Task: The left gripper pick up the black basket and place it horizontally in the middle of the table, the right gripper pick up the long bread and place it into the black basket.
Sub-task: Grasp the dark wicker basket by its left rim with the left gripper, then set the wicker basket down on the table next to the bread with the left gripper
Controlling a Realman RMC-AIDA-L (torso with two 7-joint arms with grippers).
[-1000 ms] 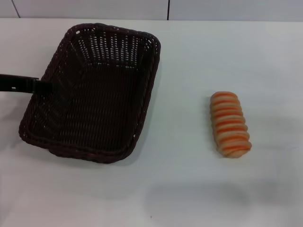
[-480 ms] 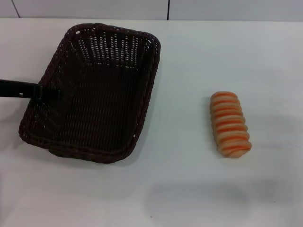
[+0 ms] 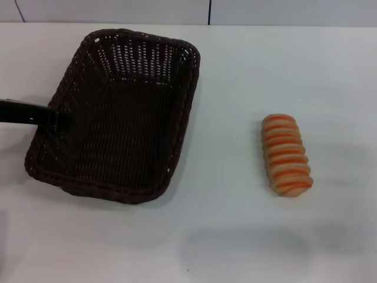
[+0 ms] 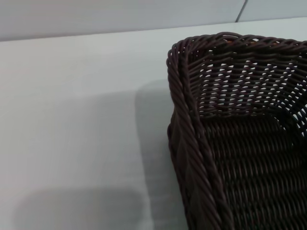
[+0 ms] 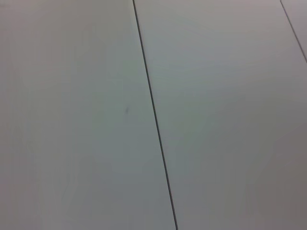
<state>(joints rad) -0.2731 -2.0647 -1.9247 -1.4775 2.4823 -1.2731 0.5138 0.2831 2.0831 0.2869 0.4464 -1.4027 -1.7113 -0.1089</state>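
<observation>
Head view: looks forward and down over the surface (image 3: 235, 236), from well above. Left wrist view: close and low beside the basket (image 4: 230, 143) rim, facing along the surface; shares basket (image 3: 118, 118) and surface with the head view. Right wrist view: faces plain seamed panels only.

- The left gripper (image 3: 52, 115) comes in from the left edge of the head view as a black link that lies almost level.
- Its tip is at the left rim of the black basket (image 3: 118, 112); the rim is directly in front of the claw.
- The head view does not show how its fingers stand.
- The right gripper is not visible in any view.
</observation>
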